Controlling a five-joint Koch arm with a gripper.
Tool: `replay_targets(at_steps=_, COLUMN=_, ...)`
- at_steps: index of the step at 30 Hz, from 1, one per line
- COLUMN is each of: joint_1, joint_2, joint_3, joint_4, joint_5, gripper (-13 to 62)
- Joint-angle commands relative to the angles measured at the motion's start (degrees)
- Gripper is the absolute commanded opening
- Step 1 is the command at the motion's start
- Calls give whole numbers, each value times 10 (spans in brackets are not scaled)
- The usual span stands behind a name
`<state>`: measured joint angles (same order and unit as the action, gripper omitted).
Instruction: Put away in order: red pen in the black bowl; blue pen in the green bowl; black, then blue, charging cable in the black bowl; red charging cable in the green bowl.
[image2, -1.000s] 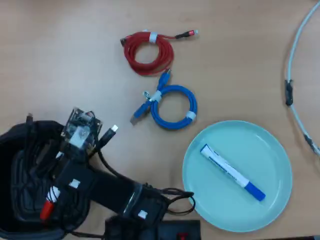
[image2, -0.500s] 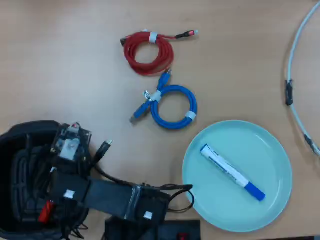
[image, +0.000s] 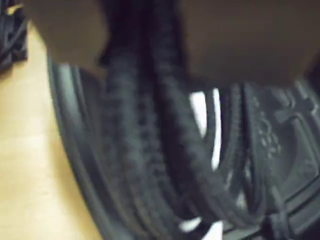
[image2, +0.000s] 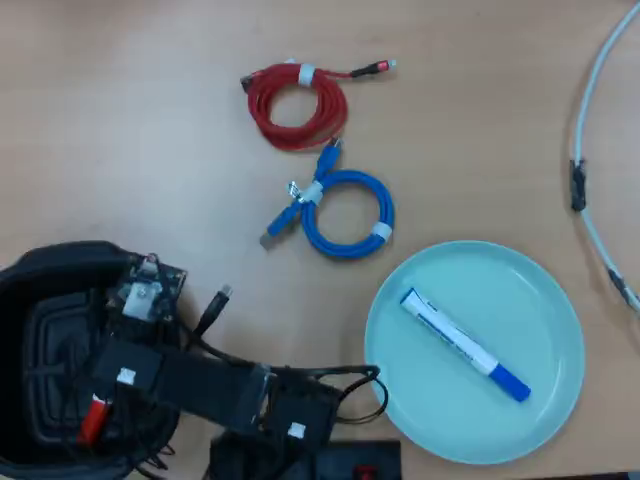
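Pale wood table (image2: 130, 120) fills my screen. Next biggest is the round, smooth green bowl (image2: 545, 400), with the blue pen (image2: 465, 345) lying in it. Left of it sits the deep black bowl (image2: 40, 275), where my arm has dipped lower than a second ago, carrying the bumpy black cable (image: 145, 150) inside. Red pen (image2: 93, 417) lies there too. My gripper is holding the black cable. Above the green bowl wait the blue cable (image2: 345, 215) and red cable (image2: 297, 105).

A light wooden table (image2: 130, 130) is filling the overhead view, soft even light falling across its grain.
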<state>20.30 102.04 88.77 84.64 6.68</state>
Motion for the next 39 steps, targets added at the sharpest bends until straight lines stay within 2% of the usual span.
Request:
replay_targets(at_steps=1, joint_1=15, joint_2=29, joint_3=-13, joint_4=-47, joint_5=8, gripper=-73)
replay_targets(at_steps=5, joint_1=23, joint_2=26, joint_3=-4, joint_4=-44, joint_5=-7, gripper=-41)
replay_targets(at_steps=7, joint_1=25, joint_2=25, joint_3=0, joint_4=-40, joint_5=-22, gripper=42)
replay_targets(at_steps=11, joint_1=28, joint_2=25, joint_3=18, joint_4=-12, joint_5=-27, gripper=285)
replay_targets(at_steps=13, joint_1=28, joint_2=25, joint_3=18, joint_4=3, joint_5=-28, gripper=380)
replay_targets(at_steps=17, joint_1=35, joint_2=25, joint_3=13, joint_4=20, joint_5=-27, gripper=484)
replay_targets(at_steps=19, joint_1=58, joint_2=28, joint_3=11, joint_4=22, joint_5=-28, gripper=504)
replay_targets(at_steps=32, joint_1=250, joint_2=56, joint_3=-69, joint_4=25, joint_5=-25, gripper=497)
replay_targets(at_steps=39, joint_1=486, joint_2=54, joint_3=-77, joint_4=19, joint_5=-23, gripper=496)
